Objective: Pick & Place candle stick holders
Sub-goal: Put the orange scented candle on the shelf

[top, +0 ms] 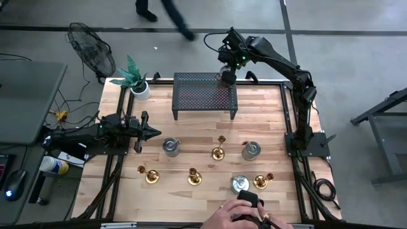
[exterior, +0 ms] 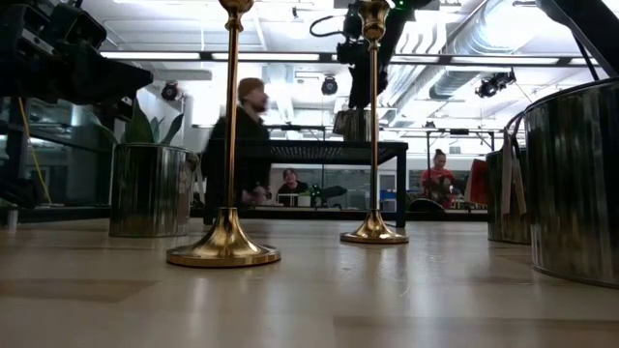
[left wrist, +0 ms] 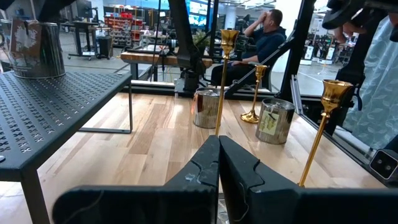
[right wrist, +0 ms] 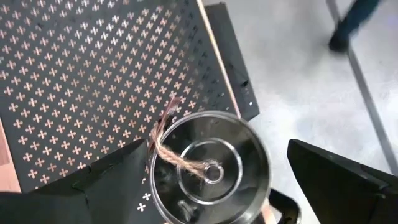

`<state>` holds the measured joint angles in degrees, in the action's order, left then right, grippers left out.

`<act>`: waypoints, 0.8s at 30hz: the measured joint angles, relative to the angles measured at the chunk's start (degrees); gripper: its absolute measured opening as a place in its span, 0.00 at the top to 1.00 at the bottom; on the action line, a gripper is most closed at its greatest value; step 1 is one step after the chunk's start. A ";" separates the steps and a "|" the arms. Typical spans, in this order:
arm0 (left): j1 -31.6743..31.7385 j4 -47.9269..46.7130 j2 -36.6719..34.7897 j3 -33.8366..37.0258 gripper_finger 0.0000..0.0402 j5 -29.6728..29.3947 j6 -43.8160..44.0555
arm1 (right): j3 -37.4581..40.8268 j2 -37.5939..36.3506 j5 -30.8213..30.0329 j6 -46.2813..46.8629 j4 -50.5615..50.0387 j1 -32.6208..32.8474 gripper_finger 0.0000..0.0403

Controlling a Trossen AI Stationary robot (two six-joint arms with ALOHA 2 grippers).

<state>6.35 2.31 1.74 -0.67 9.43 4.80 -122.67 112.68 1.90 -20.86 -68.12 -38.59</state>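
Right gripper [top: 227, 77] spread wide around a silver tin [right wrist: 208, 168] on the black perforated shelf [top: 203, 95] at 12 o'clock, left gripper [top: 151, 132] pinched shut and empty at 9, gold candle stick holders [top: 218, 151] standing around table centre toward 6, a person's hand [top: 236, 213] at 6.

The left gripper [top: 152, 132] is held level above the table, fingers pressed together. The right gripper [top: 226, 77] hangs raised, fingers spread wide.
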 joint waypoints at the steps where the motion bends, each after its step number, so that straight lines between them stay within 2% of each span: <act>1: 0.00 -0.02 0.02 0.00 1.00 0.00 0.00 | -0.62 0.00 -0.03 0.00 -0.02 0.00 0.06; 10: 0.00 -0.02 0.01 0.00 1.00 0.00 0.00 | -5.90 -0.66 -0.22 2.96 -6.26 0.72 0.06; 18: 0.00 -0.02 0.02 0.00 1.00 -0.02 0.00 | -5.90 -8.07 -4.97 2.86 -9.79 4.83 0.06; 24: 0.00 -0.01 0.02 0.00 1.00 -0.01 0.00 | -5.88 -12.56 -8.72 5.29 -17.79 8.29 0.06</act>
<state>6.35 2.29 1.76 -0.67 9.42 4.80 -128.55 100.13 -6.82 -15.57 -85.91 -30.30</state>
